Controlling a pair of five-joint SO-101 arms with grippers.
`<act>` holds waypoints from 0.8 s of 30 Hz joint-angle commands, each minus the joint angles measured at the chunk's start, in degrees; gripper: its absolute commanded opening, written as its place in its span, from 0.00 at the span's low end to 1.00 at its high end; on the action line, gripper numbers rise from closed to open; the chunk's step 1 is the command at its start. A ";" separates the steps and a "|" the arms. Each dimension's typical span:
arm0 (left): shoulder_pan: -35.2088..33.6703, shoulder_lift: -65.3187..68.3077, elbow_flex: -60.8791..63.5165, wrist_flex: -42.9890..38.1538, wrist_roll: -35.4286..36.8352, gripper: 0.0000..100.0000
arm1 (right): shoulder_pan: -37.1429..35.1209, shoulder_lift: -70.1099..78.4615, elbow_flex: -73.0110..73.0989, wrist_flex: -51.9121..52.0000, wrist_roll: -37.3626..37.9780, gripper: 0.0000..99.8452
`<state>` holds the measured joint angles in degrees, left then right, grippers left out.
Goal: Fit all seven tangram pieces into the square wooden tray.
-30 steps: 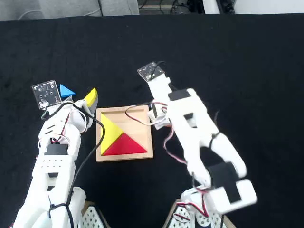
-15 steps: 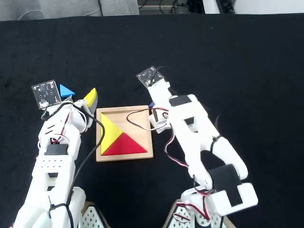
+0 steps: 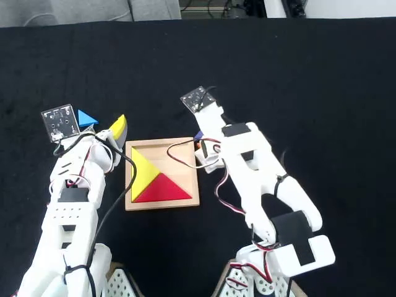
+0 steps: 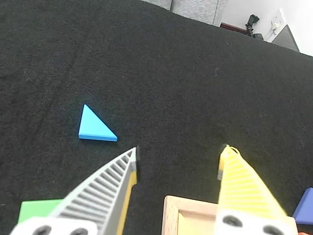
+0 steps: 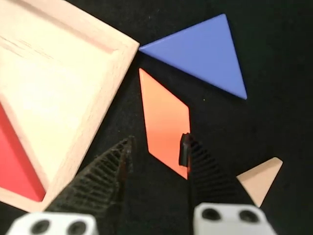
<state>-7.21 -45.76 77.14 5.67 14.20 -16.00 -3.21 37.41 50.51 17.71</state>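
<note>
Wooden tray [image 3: 164,205] lies flat on the black counter [image 3: 309,80] between the two arms. Inside it are a yellow triangle [image 3: 143,173] on the tray's left and a red triangle [image 3: 162,187] along its near edge, touching; the rest of the floor is bare wood.

Right pincer [image 5: 156,142] is at the tray's far right corner, fingers apart over an orange parallelogram [image 5: 165,122] lying just outside the rim. Contact unclear. Wrist view adds a dark blue triangle [image 5: 203,54] beyond the orange piece and a tan triangle [image 5: 259,178] farther from the tray; the arm mostly covers these in the high view.

Left pincer [image 4: 178,152] is at the tray's far left corner, fingers apart, holding nothing. A green piece [image 4: 36,209] is beside it and a light blue triangle [image 4: 95,127] beyond.
</note>
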 commanded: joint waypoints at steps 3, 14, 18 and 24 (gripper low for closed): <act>-0.40 -0.79 -3.03 -0.35 0.35 0.27 | 0.70 -0.40 -2.77 -0.53 0.26 0.16; -0.40 -0.79 -2.95 -0.35 0.35 0.27 | 0.79 -0.66 -2.77 -0.53 -3.25 0.16; -0.40 -0.79 -2.95 -0.35 0.35 0.27 | 0.79 -0.66 -2.77 -0.53 -3.08 0.16; -0.40 -0.79 -2.95 -0.35 0.35 0.27 | 0.79 -0.66 -2.77 -0.53 -2.99 0.16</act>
<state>-7.21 -45.76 77.14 5.67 14.20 -16.00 -3.21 37.41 50.51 15.08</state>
